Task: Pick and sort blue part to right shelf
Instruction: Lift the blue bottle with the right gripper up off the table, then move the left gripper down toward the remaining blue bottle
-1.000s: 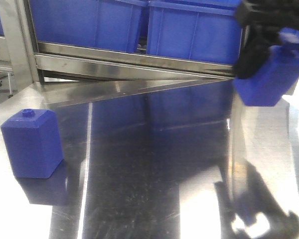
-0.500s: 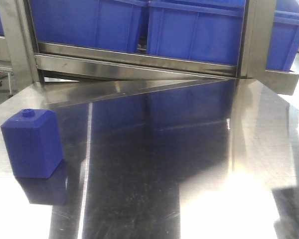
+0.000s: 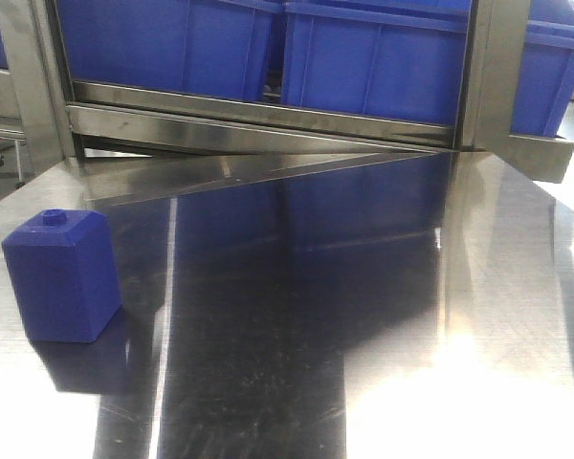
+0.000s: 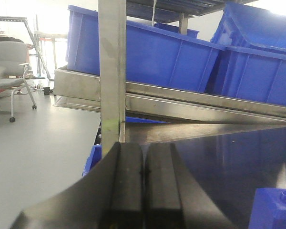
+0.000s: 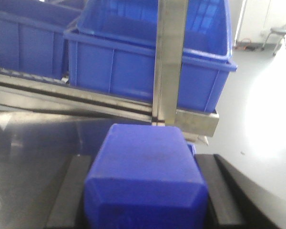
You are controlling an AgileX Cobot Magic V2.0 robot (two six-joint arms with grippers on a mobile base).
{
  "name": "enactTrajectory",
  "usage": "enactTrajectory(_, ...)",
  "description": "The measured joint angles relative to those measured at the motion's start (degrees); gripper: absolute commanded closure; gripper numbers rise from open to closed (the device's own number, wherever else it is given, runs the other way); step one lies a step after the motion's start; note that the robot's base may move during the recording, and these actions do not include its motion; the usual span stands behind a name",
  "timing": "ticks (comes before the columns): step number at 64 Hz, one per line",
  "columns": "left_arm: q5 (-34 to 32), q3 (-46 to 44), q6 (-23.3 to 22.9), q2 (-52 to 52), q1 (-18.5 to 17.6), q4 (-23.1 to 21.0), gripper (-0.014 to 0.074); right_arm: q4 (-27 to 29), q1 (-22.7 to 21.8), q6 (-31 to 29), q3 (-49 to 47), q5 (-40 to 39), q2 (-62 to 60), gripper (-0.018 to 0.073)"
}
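The blue part [image 5: 144,191] fills the lower middle of the right wrist view, its flat side toward the camera and its cap hidden. My right gripper [image 5: 144,160] is shut on it, one black finger pressed to each side. Ahead of it stands the right shelf [image 5: 169,71], a steel post and rail with a large blue bin [image 5: 119,71] behind. My left gripper [image 4: 144,152] is shut with its pads pressed together and nothing between them, well above the steel table. Neither gripper shows in the front view.
A squatter blue block with a tiny knob [image 3: 62,277] stands at the left of the steel table [image 3: 316,316]; its corner [image 4: 276,210] shows beside my left gripper. Blue bins [image 3: 364,57] line the rack along the back. An office chair [image 4: 12,71] stands off the table's left.
Two seconds ago my right gripper held the blue part at the right edge of the front view. It has since left that view, and its shadow on the table is gone.
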Motion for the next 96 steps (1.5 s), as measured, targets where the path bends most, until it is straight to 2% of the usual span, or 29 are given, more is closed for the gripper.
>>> enactTrajectory(81,0.0,0.0,0.0,0.0,0.0,0.6,0.0472,-0.1,0.0,-0.1,0.0,0.2,-1.3,0.0157)
enactTrajectory(86,1.8,-0.1,-1.3,0.0,0.0,1.3,0.0472,-0.1,0.0,-0.1,0.0,0.2,-1.3,0.0157)
enactTrajectory(96,10.2,-5.8,-4.9,2.1,0.0,2.3,0.0473,-0.1,0.0,-0.1,0.0,0.2,-1.3,0.0157)
